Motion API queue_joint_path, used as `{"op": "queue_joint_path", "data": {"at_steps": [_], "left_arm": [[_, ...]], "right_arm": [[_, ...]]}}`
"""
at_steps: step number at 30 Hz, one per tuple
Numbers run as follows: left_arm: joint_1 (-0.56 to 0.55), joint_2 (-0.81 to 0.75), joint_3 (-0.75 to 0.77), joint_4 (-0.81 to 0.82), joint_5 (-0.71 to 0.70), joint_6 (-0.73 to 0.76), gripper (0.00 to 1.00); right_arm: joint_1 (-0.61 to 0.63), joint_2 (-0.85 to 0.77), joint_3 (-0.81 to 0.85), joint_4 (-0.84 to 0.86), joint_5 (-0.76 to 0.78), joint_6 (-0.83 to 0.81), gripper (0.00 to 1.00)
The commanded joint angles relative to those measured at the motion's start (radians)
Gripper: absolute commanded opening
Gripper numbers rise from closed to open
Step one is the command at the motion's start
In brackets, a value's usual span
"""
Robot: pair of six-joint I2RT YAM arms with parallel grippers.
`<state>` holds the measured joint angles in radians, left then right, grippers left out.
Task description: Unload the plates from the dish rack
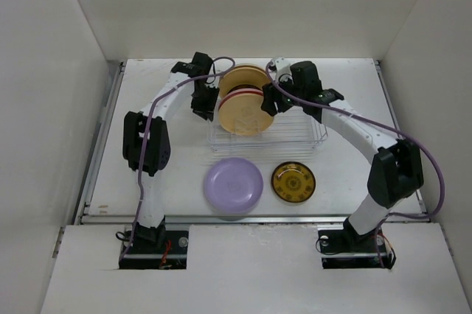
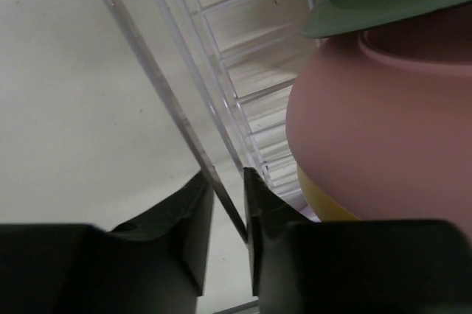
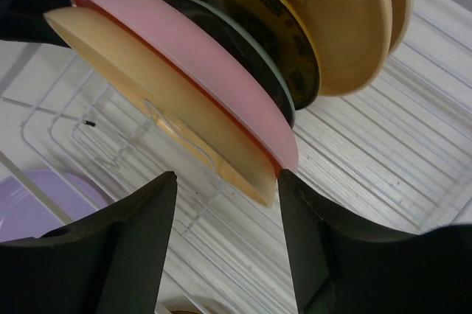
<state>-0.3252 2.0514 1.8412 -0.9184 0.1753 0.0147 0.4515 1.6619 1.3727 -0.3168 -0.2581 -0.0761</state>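
Observation:
Several plates (image 1: pixel 243 100) stand on edge in the white wire dish rack (image 1: pixel 295 133). A lavender plate (image 1: pixel 233 183) and a dark-yellow patterned plate (image 1: pixel 293 181) lie flat on the table in front of it. My left gripper (image 1: pixel 209 107) is at the rack's left end. Its jaws (image 2: pixel 225 174) stand narrowly apart around the rim wire (image 2: pixel 169 104), beside a pink plate (image 2: pixel 383 130). My right gripper (image 1: pixel 267 100) (image 3: pixel 227 175) is open. It straddles the right edges of the cream plate (image 3: pixel 162 100) and the pink plate (image 3: pixel 184 49), with its right fingertip (image 3: pixel 287 181) at the pink rim.
Behind the pink plate stand a dark grey-green plate (image 3: pixel 243 41), a brown-patterned yellow one (image 3: pixel 258 19) and a tan one (image 3: pixel 346 19). White walls enclose the table on the left, back and right. The arm bases sit at the near edge.

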Motion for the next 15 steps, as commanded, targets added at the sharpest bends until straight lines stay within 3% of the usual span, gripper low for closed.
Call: {"op": "queue_joint_path", "data": {"at_steps": [1,4,15], "left_arm": [[0.012,0.022,0.027,-0.068,-0.01,0.014,0.16],[0.021,0.067,0.05,-0.08,-0.001,0.014,0.0],[0.031,0.11,0.07,-0.091,0.018,0.024,0.0]], "right_arm": [[0.0,0.018,0.058,0.041,-0.071,-0.019,0.63],[0.0,0.039,0.08,0.021,-0.108,-0.019,0.58],[0.0,0.101,0.114,0.019,-0.147,-0.019,0.53]]}}
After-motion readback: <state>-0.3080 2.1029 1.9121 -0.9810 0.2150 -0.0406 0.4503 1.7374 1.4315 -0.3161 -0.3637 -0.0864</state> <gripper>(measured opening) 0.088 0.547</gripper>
